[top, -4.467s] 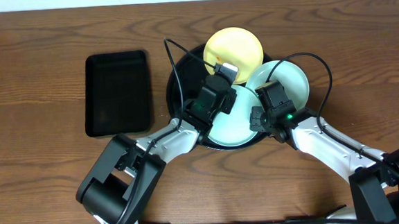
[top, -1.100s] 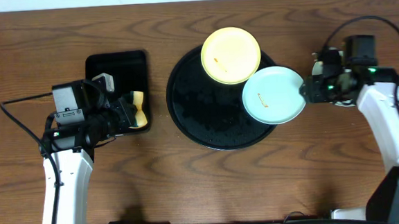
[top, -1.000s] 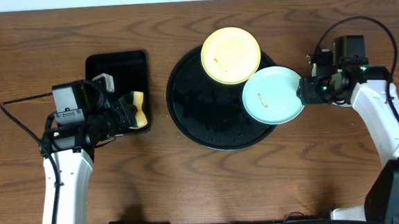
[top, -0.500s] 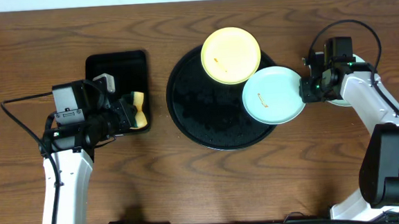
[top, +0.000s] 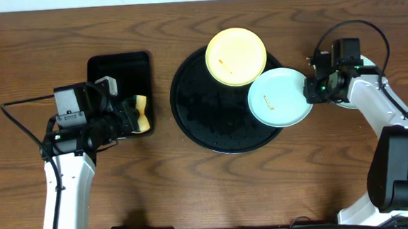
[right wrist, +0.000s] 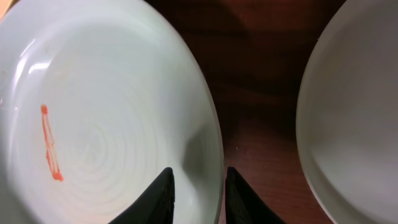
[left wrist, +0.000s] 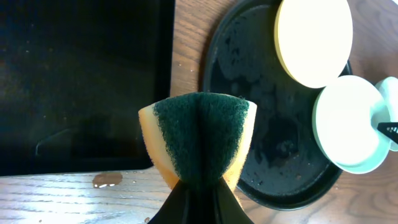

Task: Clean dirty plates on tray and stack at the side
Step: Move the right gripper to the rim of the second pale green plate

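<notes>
**Two dirty plates to wash, and one is in the jaws**

Far left in the overhead view sits a small rectangular black tray [top: 117, 84] on the brown wooden table [top: 194, 193]. At that tray's lower right corner hangs the left gripper [top: 130, 119]. It is squeezed tight on a yellow sponge [left wrist: 199, 140] with a dark green scrubbing side, and the sponge is folded in the pinch.

In the middle of the frame is the large round glossy black tray [top: 204, 121], which looks wet. The small round pale yellow plate [top: 236, 56] lies on its upper right edge. The small round mint-blue plate [top: 279, 97] lies on its right edge and hangs out over the table. The two plates are just beside each other, maybe touching. Each shows a thin orange smear [right wrist: 50, 143].

Right of the mint-blue plate is the right gripper [right wrist: 199, 169]. Its jaws stand narrow, one finger inside the plate and one outside, with the rim between them. I cannot tell if they squeeze the rim yet. Far right in the wrist view, a third pale plate [right wrist: 354, 124] lies on the table, apart from the round black tray.

I think the step now is getting hold of the mint-blue plate so it can be scrubbed. Next, the right gripper needs a firm pinch on that thin rim so the plate does not slip or tip. Then the left gripper must carry the sponge across the round black tray, put the green side down on the orange smear and rub.
</notes>
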Tool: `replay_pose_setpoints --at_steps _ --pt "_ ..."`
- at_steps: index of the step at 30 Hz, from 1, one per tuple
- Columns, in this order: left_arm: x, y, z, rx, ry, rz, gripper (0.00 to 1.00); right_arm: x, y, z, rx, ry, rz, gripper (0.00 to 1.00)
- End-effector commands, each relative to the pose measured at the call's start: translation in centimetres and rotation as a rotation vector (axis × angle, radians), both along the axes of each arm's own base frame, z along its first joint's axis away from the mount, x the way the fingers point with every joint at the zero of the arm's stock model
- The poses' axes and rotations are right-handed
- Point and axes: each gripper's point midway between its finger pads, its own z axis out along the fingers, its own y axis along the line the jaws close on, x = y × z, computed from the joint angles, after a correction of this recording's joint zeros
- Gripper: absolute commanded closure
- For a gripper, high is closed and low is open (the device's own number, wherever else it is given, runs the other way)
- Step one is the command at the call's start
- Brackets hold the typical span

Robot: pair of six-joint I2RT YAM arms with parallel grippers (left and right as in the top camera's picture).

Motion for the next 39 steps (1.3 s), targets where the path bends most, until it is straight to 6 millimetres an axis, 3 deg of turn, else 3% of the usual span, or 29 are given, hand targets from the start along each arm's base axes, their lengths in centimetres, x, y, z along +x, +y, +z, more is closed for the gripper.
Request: replay_pose_setpoints --at_steps 1,13,16,20,24,31,39 --pt "0.7 0.6 1.2 0.037 -0.045 0.001 0.92 -0.1 0.4 -0.3 0.016 0.006 -0.001 0.82" --pt "0.7 0.6 1.1 0.036 -0.042 0.000 0.92 -2.4 0.5 -1.5 0.032 0.098 -0.037 0.85" --pt "0.6 0.6 1.1 0.036 -0.041 0.000 0.92 -2.5 0.7 -1.5 0.041 0.102 -0.035 0.99" --pt "0.6 0.6 1.1 0.037 -0.041 0.001 0.92 -2.7 1.0 -1.5 0.057 0.108 -0.029 0.99" --pt "0.7 0.6 1.1 0.037 -0.042 0.001 0.92 -3.2 2.9 0.0 0.158 0.106 -0.006 0.99" --pt "0.6 0.6 1.1 0.037 -0.041 0.000 0.92 -2.7 5.3 4.7 0.237 0.044 -0.257 0.99" --pt "0.6 0.6 1.1 0.041 -0.041 -0.001 0.92 -5.2 8.7 2.7 0.095 0.071 -0.576 0.99"
